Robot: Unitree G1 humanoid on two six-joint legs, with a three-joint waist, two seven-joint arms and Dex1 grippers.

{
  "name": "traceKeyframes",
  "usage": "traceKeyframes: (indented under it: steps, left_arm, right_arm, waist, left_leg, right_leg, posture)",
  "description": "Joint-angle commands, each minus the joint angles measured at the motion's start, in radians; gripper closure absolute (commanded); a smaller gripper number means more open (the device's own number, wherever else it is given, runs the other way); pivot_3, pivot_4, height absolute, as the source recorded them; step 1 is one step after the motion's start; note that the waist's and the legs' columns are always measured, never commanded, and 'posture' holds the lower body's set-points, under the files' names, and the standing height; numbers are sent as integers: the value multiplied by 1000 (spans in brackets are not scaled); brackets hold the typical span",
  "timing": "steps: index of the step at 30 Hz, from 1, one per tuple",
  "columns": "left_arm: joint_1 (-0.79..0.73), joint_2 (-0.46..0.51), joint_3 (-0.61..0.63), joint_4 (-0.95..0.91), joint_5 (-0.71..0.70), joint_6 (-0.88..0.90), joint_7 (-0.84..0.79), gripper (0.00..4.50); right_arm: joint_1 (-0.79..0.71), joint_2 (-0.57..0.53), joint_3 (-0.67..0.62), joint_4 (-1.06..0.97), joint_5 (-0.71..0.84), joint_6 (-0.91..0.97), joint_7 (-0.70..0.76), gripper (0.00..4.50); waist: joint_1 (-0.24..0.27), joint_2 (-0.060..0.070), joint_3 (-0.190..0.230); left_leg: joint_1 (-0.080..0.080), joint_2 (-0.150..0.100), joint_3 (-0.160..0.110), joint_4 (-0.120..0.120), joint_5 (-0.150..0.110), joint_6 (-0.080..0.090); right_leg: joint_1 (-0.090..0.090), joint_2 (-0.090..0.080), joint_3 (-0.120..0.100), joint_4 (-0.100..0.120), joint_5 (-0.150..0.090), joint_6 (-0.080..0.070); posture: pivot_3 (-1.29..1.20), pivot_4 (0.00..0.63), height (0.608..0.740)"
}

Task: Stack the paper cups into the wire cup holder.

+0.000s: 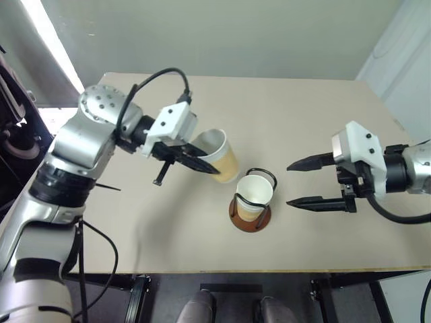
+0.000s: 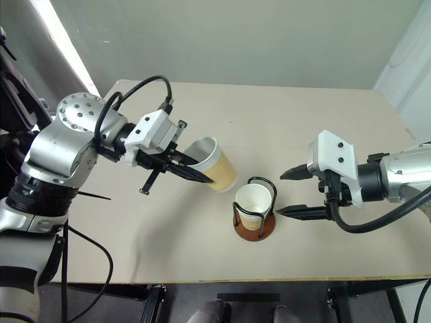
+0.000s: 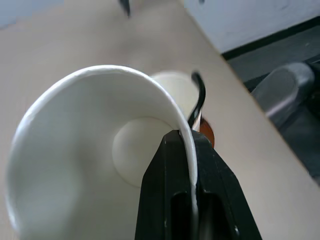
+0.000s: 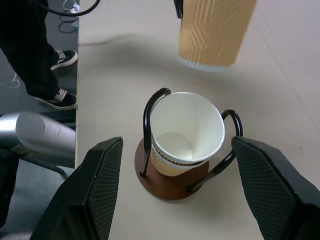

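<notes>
Paper cups [image 4: 216, 30] are tan-orange with ribbed outsides and white interiors; the wire cup holder [image 4: 172, 181] has black loops and a reddish-brown base.

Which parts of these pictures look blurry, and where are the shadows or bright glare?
Left wrist view: the held paper cup is sharp at its rim, the wire cup holder behind it soft. Left eye view: a bright strip glares at upper left; soft shadows lie on the table. Right wrist view: crisp.

No text, label, brand, number or sign can be read anywhere in these views. The cups [image 1: 222, 156] carry only a plain ribbed tan pattern outside and bare white inside. The holder [image 4: 172, 177], the table [image 1: 303, 121] and the gripper housings are unmarked.
</notes>
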State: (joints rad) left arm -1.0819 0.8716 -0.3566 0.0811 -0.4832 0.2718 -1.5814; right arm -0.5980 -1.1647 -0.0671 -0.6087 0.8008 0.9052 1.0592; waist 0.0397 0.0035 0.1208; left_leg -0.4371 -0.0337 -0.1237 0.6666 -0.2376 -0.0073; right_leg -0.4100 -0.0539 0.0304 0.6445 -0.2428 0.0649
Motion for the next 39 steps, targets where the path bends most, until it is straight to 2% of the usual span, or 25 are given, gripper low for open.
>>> traceKeyframes:
  steps: [1,17,23,28,39]
  left_arm:
    - [-61,-18,-43,30,-21,-53,-33,4488]
    - [-271,-196,-302,217,2,-309,-33,4488]
    - [-304,-196,-397,201,-32,-350,-33,4488]
    - [-322,-184,-454,205,-56,-381,-33,4488]
    - [-319,-185,-542,243,3,-485,-33,4488]
  right_arm:
    - [8,-32,-60,-5,2,-2,2,980]
    - [127,-107,-210,-54,70,52,-9,980]
    - [90,-142,-322,-85,180,123,-52,980]
    - [97,-194,-391,-83,206,160,-74,980]
    - [124,-213,-419,-78,218,157,-98,980]
  waist:
    - [1,0,0]
    - [13,0,0]
    - [14,0,0]
    - [15,0,0]
    - [19,0,0]
  left_leg:
    - [0,0,0,0,0,0]
    - [-2,0,0,1,0,1]
    - [-3,0,0,1,0,1]
    - [-3,0,0,1,-1,1]
    - [-3,0,1,1,-1,2]
  right_leg:
    - [0,0,0,0,0,0]
    - [0,0,0,0,0,2]
    - [0,0,0,0,0,3]
    - [0,0,0,0,0,3]
    - [0,0,0,0,-1,4]
  posture:
    - [0,150,740]
    - [0,150,740]
    - [0,150,740]
    - [0,150,740]
    - [0,150,740]
